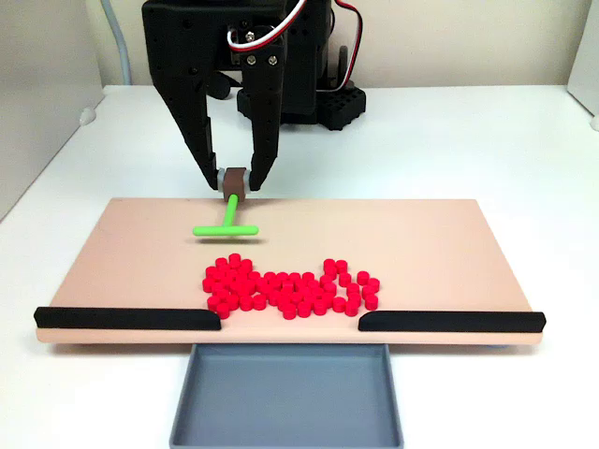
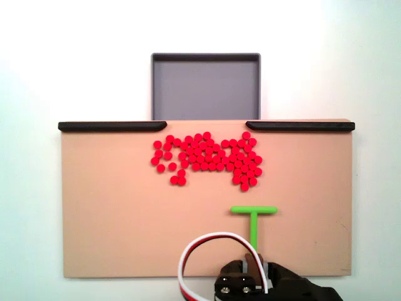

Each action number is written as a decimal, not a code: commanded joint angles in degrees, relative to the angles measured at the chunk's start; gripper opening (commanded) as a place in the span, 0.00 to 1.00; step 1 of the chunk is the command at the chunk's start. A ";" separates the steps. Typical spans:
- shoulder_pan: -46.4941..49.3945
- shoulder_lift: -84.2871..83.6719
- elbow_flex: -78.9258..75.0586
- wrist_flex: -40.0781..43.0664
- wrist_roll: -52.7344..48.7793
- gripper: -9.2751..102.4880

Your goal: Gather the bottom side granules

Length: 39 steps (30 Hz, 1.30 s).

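The granules (image 1: 290, 286) are dozens of tiny bright red pellets lying in a loose cluster on the tan board (image 1: 440, 243), near the gap between the two black strips; in a fixed view from above the granules (image 2: 207, 157) spread just below the strips. My black gripper (image 1: 234, 180) is shut on the brown handle end of the green T-shaped tool (image 1: 227, 223), whose crossbar hangs just behind the cluster's left part. From above, the tool (image 2: 254, 219) points its crossbar toward the granules, a short gap away, with the gripper (image 2: 255, 266) at the board's near edge.
Two black strips (image 1: 126, 318) (image 1: 449, 321) line the board's front edge with a gap between them. A grey tray (image 1: 285, 398) sits below that gap. White table surrounds the board. The arm's base (image 1: 309, 84) stands behind the board.
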 commanded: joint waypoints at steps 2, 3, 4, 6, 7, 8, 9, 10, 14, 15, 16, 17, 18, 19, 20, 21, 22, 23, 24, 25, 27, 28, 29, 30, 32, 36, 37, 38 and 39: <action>-0.79 -0.18 -0.26 -1.05 0.79 0.08; -0.97 -0.26 -0.26 -1.14 0.97 0.08; -1.05 -0.44 -0.26 -1.32 1.23 0.08; -1.32 -0.97 -0.18 -1.41 1.41 0.08; -1.41 -1.14 -0.18 -1.76 1.85 0.08; -1.49 -1.32 -0.18 -1.93 2.02 0.08; -1.67 -1.49 -0.18 -2.02 2.11 0.08; -1.76 -1.67 -0.18 -2.11 2.20 0.08; -2.20 -2.64 -0.18 -2.64 2.64 0.08; -2.20 -3.08 -0.18 -2.81 2.64 0.08; -2.29 -3.52 -0.18 -3.08 2.72 0.08; -2.37 -3.87 -0.18 -3.25 2.81 0.08; -2.64 -4.22 -0.18 -3.34 2.81 0.08; -2.81 -4.39 -0.18 -3.43 3.08 0.08; -3.08 -4.57 -0.18 -3.43 3.34 0.08; -3.25 -4.75 -0.18 -3.43 3.60 0.08; -3.43 -4.83 -0.18 -3.43 3.87 0.08; -3.52 -5.01 -0.18 -3.43 3.96 0.08; -3.52 -5.19 -0.18 -3.43 4.04 0.08; -3.60 -5.36 -0.26 -3.43 4.04 0.08; -3.60 -5.80 -0.26 -3.43 4.04 0.08; -3.60 -5.98 -0.26 -3.43 4.04 0.08; -3.69 -6.06 -0.26 -3.43 4.04 0.08; -3.78 -6.24 -0.26 -3.43 4.04 0.08; -4.04 -6.59 -0.44 -3.43 4.13 0.08; -4.22 -7.29 -1.05 -3.43 4.48 0.08; -4.31 -7.38 -1.05 -3.43 4.48 0.08; -4.31 -7.38 -1.05 -3.43 4.48 0.08; -4.39 -7.38 -1.14 -3.43 4.48 0.08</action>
